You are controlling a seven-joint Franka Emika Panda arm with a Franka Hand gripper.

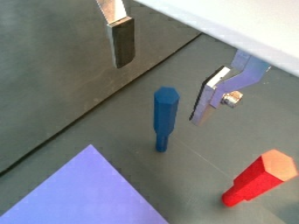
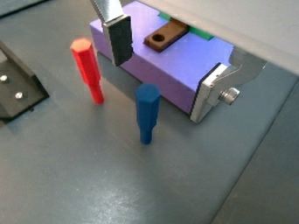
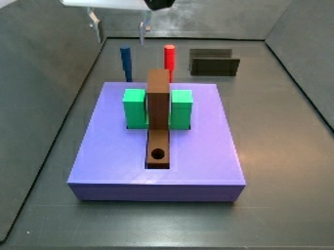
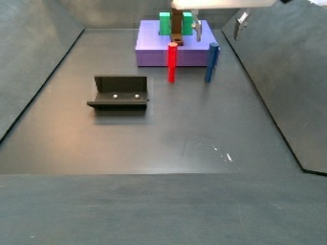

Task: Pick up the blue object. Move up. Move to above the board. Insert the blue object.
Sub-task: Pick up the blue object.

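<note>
Gripper hovers above the blue object, jaws spread wide and holding nothing. The blue object stands upright on the tabletop just beside the board, near the red peg.

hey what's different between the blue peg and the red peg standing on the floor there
Colour: the blue object is plain blue, the red peg red with a lighter orange top. Place: in both wrist views the blue object stands below the open gripper, roughly between its fingers, while the red peg stands off to one side. Neither is touched. Both are slim, upright, about equally tall, standing on the grey floor beside the board.
</note>
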